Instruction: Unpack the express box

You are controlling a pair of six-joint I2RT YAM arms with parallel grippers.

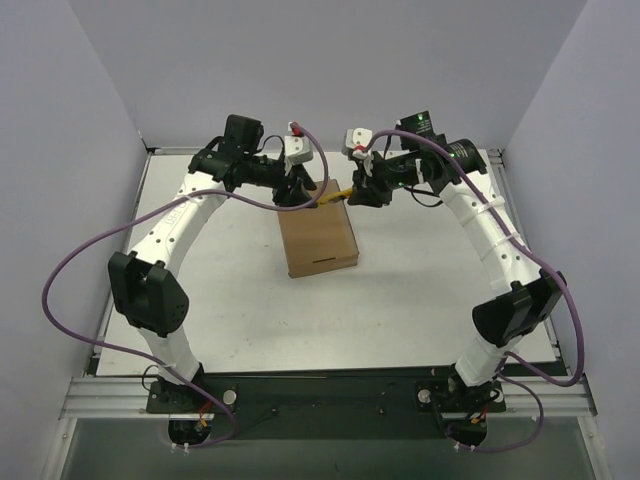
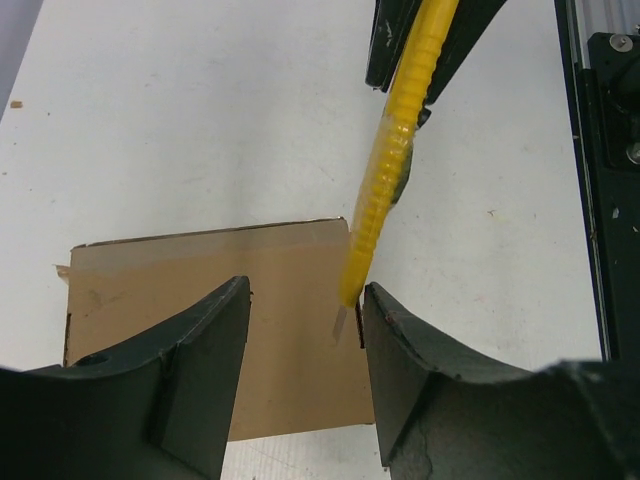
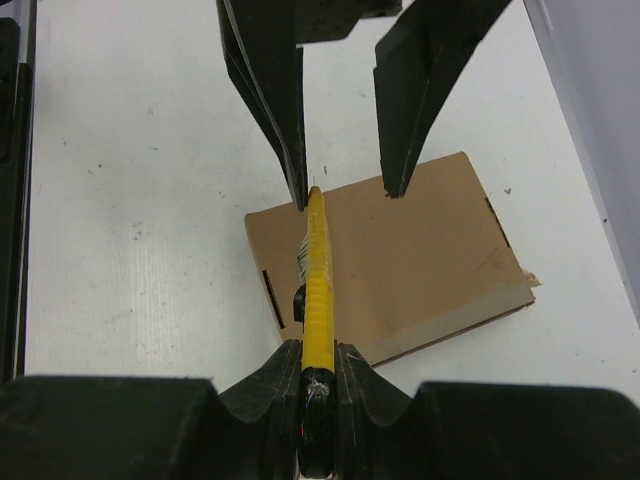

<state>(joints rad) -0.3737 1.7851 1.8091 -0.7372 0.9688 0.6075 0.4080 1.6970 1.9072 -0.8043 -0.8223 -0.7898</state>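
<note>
The express box [image 1: 318, 238] is a flat brown cardboard mailer lying closed on the white table, mid-back. It also shows in the left wrist view [image 2: 200, 290] and the right wrist view [image 3: 420, 250]. My right gripper [image 1: 362, 190] [image 3: 318, 370] is shut on a yellow utility knife [image 1: 341, 191] [image 3: 318, 270]. The knife [image 2: 395, 160] has its short blade out, its tip over the box's far edge. My left gripper [image 1: 300, 190] [image 2: 305, 330] is open and empty. Its fingers [image 3: 270, 90] straddle the knife tip well above the box.
The table [image 1: 200, 300] is walled at the back and both sides. A metal frame rail [image 1: 330, 395] with both arm bases runs along the near edge. A black rail [image 2: 610, 150] borders the table in the left wrist view. Purple cables loop beside both arms.
</note>
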